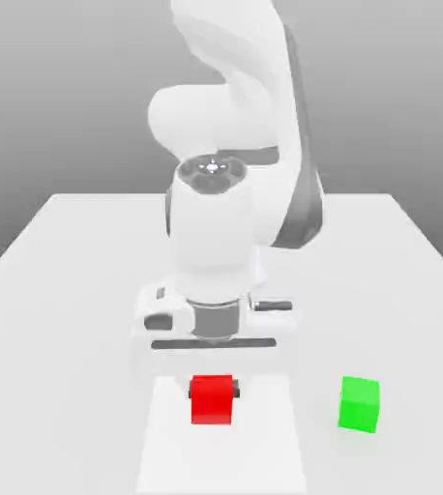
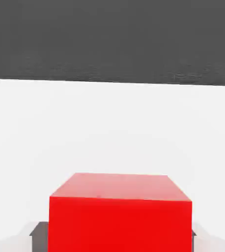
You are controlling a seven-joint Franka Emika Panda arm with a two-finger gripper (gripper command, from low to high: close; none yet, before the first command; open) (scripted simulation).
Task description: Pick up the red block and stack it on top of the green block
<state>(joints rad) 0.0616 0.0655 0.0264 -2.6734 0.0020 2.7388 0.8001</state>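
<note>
The red block (image 1: 212, 404) rests on the white table near its front edge, and in the hand view the red block (image 2: 119, 216) sits close in front of the camera. My gripper (image 1: 213, 391) reaches straight down over it, with dark fingers (image 2: 37, 235) pressed against its two opposite sides, so it is shut on the block. The green block (image 1: 360, 404) stands on the table toward the exterior view's right of the red one, a few block widths away and apart from it.
The white table (image 1: 71, 290) stretches back to a grey backdrop. My arm's white body (image 1: 225, 222) rises directly behind the gripper.
</note>
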